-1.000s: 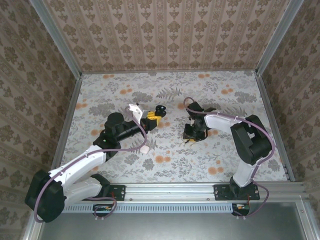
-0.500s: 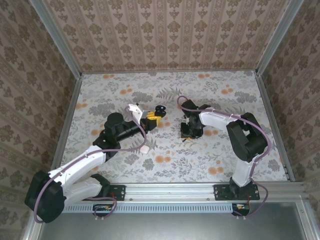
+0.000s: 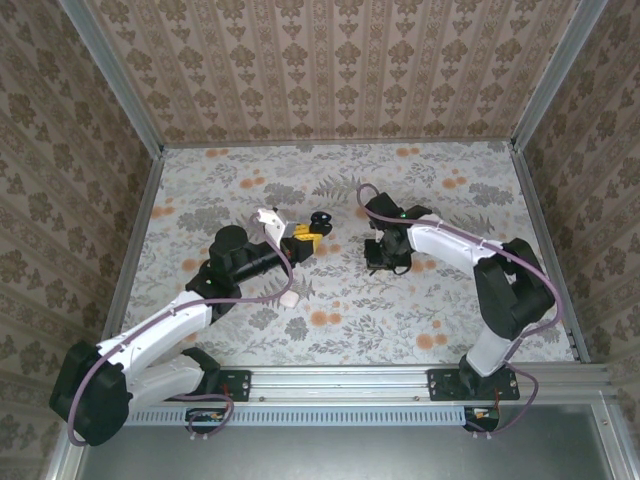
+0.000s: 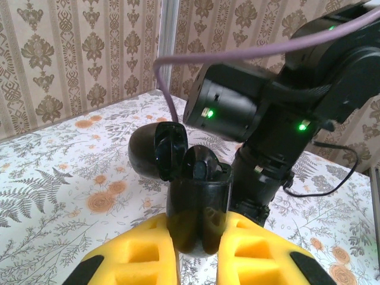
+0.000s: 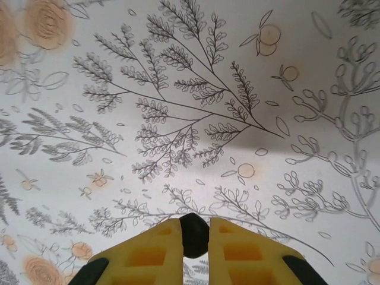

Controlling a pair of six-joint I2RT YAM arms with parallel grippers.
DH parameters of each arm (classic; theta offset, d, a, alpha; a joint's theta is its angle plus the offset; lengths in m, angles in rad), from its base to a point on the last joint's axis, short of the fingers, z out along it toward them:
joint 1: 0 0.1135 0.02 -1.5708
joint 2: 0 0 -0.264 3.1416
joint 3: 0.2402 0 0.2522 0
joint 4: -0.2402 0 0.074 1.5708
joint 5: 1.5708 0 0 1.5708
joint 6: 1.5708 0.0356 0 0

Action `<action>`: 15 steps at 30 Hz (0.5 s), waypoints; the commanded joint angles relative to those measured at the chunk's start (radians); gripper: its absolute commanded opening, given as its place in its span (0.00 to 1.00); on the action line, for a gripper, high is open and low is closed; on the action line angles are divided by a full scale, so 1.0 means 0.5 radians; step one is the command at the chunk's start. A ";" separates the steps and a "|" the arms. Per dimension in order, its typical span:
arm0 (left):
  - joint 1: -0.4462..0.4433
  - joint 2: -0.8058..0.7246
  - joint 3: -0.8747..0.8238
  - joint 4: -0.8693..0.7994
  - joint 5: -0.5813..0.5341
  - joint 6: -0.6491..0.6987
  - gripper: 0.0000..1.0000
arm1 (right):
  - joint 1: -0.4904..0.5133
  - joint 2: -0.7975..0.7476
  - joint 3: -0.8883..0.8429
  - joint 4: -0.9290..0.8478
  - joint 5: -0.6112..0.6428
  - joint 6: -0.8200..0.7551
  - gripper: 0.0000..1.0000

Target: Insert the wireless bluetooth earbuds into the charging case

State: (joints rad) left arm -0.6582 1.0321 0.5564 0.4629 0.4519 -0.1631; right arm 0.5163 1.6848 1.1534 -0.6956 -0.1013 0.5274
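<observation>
My left gripper (image 4: 199, 237) is shut on the charging case (image 4: 199, 199), a glossy black case held upright between the yellow pads, its lid (image 4: 155, 151) hinged open to the left. A dark rounded shape sits in its opening; I cannot tell whether it is a bud. In the top view the left gripper (image 3: 304, 236) holds the case (image 3: 320, 218) mid-table. My right gripper (image 5: 195, 230) is shut on one tiny black earbud (image 5: 194, 236), just above the floral table surface. From above, the right gripper (image 3: 385, 262) points down, a little right of the case.
A small white pebble-like object (image 3: 289, 298) lies on the table beside the left forearm. The right arm's black wrist (image 4: 267, 119) looms close behind the case in the left wrist view. Metal frame rails (image 3: 135, 240) border the floral tabletop.
The right jaws have closed onto the earbud, and the right arm's elbow has swung outward to the right. The left arm and case have stayed still.
</observation>
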 commanded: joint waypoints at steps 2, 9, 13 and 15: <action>0.013 0.011 0.003 0.068 0.038 0.019 0.00 | 0.036 -0.172 0.092 -0.130 0.141 -0.051 0.13; 0.014 0.067 0.042 0.113 0.097 0.010 0.00 | 0.120 -0.479 0.233 -0.129 0.305 -0.137 0.11; 0.010 0.105 0.065 0.141 0.132 -0.003 0.00 | 0.174 -0.621 0.329 -0.112 0.370 -0.200 0.11; 0.010 0.117 0.068 0.164 0.150 -0.014 0.00 | 0.201 -0.690 0.371 -0.091 0.374 -0.241 0.11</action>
State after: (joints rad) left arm -0.6582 1.0847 0.5587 0.4858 0.4896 -0.1638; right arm 0.5999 1.3926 1.3018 -0.7368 0.0357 0.4549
